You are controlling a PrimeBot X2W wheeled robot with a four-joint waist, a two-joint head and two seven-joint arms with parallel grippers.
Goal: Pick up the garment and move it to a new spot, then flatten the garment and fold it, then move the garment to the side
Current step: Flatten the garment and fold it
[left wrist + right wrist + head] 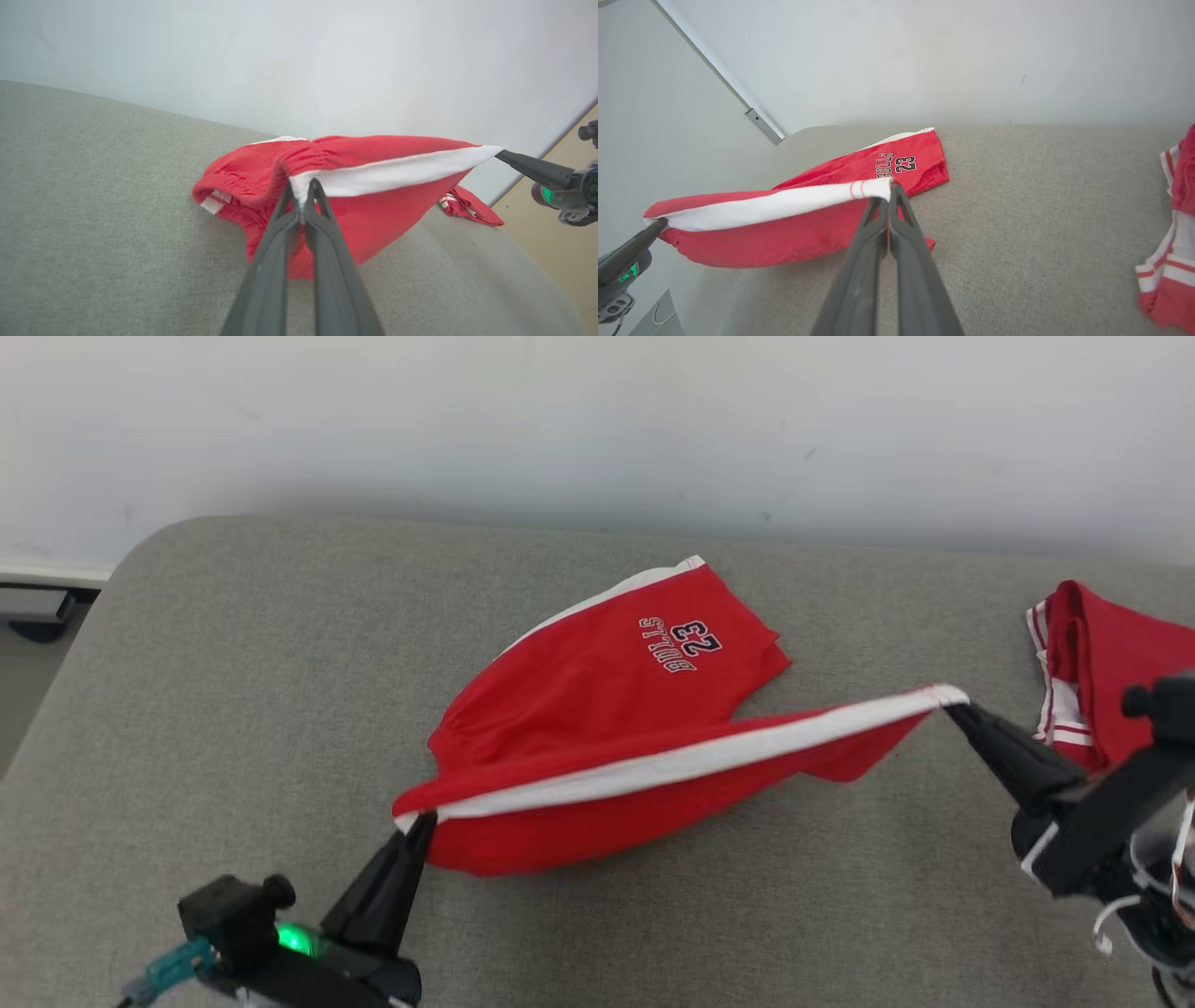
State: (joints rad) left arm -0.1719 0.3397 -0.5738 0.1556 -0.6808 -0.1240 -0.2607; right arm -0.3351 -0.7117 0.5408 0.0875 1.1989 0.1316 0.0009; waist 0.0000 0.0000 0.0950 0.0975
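1. Garment (607,700), red Bulls 23 shorts: middle of the grey cushion (233,691), far leg lying flat, near white-striped edge stretched taut just above it.
2. Left gripper (420,821): pinched tight on the waistband end, toward the cushion's front left.
3. Right gripper (948,707): clamped on the hem end, toward the cushion's right.
4. Another red-and-white piece (1092,672) crumpled at the cushion's right edge.

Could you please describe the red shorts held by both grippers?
The red shorts are soft fabric with a white side stripe, a gathered waistband and a BULLS 23 print. One leg lies on the grey cushion; the striped edge is stretched taut above it, pinched by the left gripper and the right gripper.
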